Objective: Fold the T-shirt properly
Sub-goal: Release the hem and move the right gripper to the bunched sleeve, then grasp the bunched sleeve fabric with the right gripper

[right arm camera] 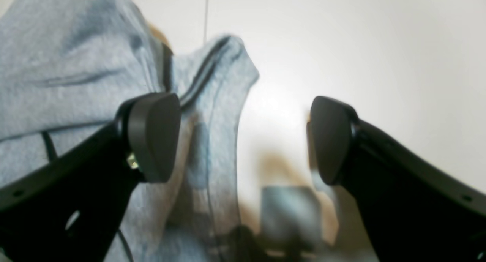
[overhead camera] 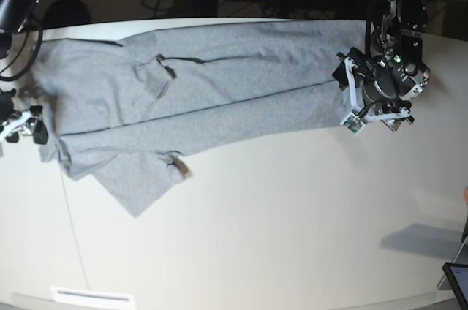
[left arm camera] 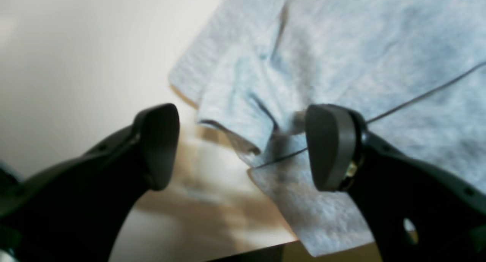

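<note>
**White table, grey shirt stretched between two arms**

White tabletop (overhead camera: 278,222) fills most of the base view, with a tangle of cables along its far edge. Across the far half lies the T-shirt (overhead camera: 205,98), heather-grey, folded lengthwise into a long band running from one arm to the other, one loose flap spilling towards the near side.

At the band's end on that view's right, the left arm reaches in from the far edge, its wrist bent down over the cloth's edge. From its wrist camera, the left gripper (left arm camera: 243,148) stands with jaws wide apart; crumpled, layered fabric lies below the gap, with nothing pinched between the pads.

On the opposite end, the right arm shows only partly at the frame's border. Its wrist view gives the right gripper (right arm camera: 243,140) spread wide too, one finger (right arm camera: 152,136) over the shirt's bunched edge, the other over bare table. Neither gripper holds the cloth.
</note>
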`<state>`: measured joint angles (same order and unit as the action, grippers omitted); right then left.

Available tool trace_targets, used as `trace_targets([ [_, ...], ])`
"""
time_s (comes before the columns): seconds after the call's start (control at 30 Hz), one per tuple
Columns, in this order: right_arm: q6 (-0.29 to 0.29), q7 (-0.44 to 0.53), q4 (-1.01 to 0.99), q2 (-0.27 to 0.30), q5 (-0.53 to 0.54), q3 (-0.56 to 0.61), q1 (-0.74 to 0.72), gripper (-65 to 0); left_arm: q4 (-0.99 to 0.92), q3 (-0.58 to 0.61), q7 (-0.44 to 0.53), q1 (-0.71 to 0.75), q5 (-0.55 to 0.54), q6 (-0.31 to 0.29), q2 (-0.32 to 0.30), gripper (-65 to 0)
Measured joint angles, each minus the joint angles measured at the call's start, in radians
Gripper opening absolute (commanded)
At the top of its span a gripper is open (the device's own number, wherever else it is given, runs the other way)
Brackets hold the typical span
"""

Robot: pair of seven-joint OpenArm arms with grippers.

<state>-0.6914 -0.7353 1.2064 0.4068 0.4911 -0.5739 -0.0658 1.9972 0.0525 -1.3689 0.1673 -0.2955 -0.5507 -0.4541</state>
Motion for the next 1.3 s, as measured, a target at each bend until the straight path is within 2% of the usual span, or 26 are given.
trace_targets([
  [0.07,0.000,0.004,0.000,0.000,0.001,0.000,-0.001,-13.6,0.017,0.000,0.000,0.005,-0.001,-0.003,0.006,-13.6],
  [0.13,0.000,0.005,0.000,0.000,0.000,0.000,-0.006,-13.6,0.017,-0.023,0.000,0.001,-0.014,-0.040,0.030,-13.6],
  [0.23,0.001,0.000,0.013,-0.001,-0.004,0.000,-0.018,-13.6,0.017,-0.195,-0.005,-0.034,-0.014,-0.137,0.130,-13.6],
  [0.33,0.000,0.003,0.064,0.000,-0.002,-0.002,-0.045,-13.6,0.017,-0.366,-0.004,-0.121,0.003,-0.143,0.208,-13.9],
  [0.4,0.000,0.007,0.081,0.001,0.000,-0.001,-0.078,-13.6,0.009,-0.401,-0.013,-0.167,0.013,-0.143,0.221,-14.3],
  [0.5,0.002,0.000,0.097,0.007,-0.001,0.041,-0.120,-13.6,-0.024,-0.417,-0.005,-0.239,0.003,-0.143,0.209,-14.3],
  [0.6,0.001,-0.044,0.089,0.025,-0.013,0.215,-0.180,-13.6,-0.077,-0.447,0.000,-0.277,0.014,-0.143,0.167,-14.3],
  [0.77,-0.013,-0.008,-0.015,0.007,0.005,0.463,-0.314,-13.6,-0.157,-0.490,0.005,-0.288,0.249,-0.143,0.143,-14.3],
  [0.83,-0.007,0.035,-0.126,0.005,0.006,0.531,-0.373,-13.6,-0.161,-0.490,0.097,-0.280,0.312,-0.143,0.137,-14.3],
  [0.9,-0.007,0.072,-0.248,0.001,0.004,0.576,-0.422,-13.6,-0.164,-0.486,0.148,-0.245,0.356,-0.148,0.132,-14.3],
  [0.97,0.000,0.114,-0.359,-0.009,-0.001,0.610,-0.462,-13.6,-0.174,-0.491,0.147,-0.203,0.400,-0.150,0.135,-14.3],
  [1.17,0.002,0.184,-0.552,-0.020,0.000,0.680,-0.541,-13.2,-0.177,-0.488,0.167,-0.181,0.391,-0.150,0.133,-14.3],
  [1.3,0.001,0.209,-0.637,-0.054,0.002,0.699,-0.585,-13.1,-0.177,-0.489,0.163,-0.183,0.389,-0.150,0.139,-14.3],
])
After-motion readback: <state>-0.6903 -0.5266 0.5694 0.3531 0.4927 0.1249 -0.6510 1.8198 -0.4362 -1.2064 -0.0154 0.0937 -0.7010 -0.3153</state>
